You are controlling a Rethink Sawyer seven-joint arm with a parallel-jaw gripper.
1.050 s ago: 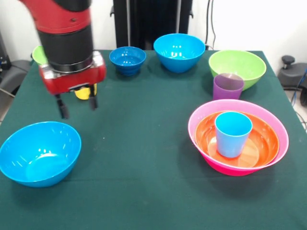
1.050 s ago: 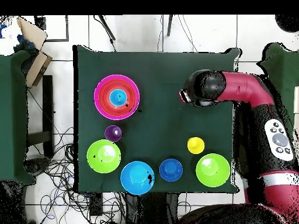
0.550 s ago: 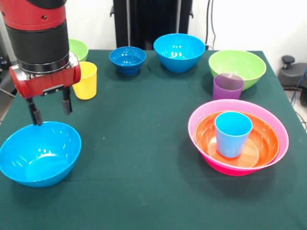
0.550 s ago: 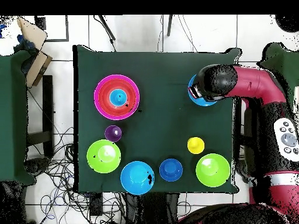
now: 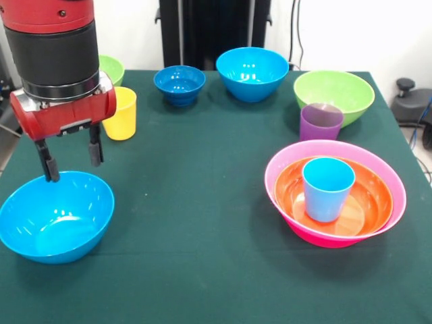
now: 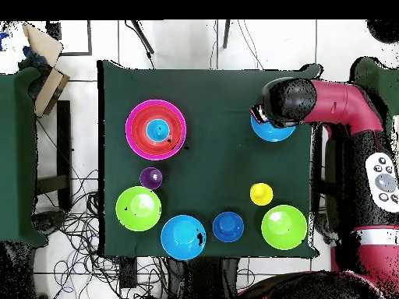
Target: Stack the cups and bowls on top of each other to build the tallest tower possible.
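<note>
The tower is a large pink bowl [image 5: 329, 237] [image 6: 133, 117] holding an orange bowl [image 5: 372, 196] with a light blue cup [image 5: 328, 190] [image 6: 158, 129] upright inside. My gripper [image 5: 73, 169] is open and empty. It hangs high over the near right part of a bright blue bowl [image 5: 55, 216] [image 6: 274, 132]. A yellow cup [image 5: 123, 115] [image 6: 261, 194] stands well behind the gripper. A purple cup [image 5: 320, 122] [image 6: 151, 177] stands behind the tower. From overhead the arm's head [image 6: 285, 101] hides the fingers.
Along the far edge stand a lime green bowl [image 5: 334, 94] [image 6: 139, 208], a second bright blue bowl [image 5: 252, 73] [image 6: 183, 237], a dark-blue footed bowl [image 5: 179, 84] [image 6: 228, 226] and another green bowl [image 5: 113, 68] [image 6: 284, 226], partly behind the arm.
The gripper has swung from beside the bright blue bowl to above it and then nearly stopped. It stays open. No bowl or cup has moved.
</note>
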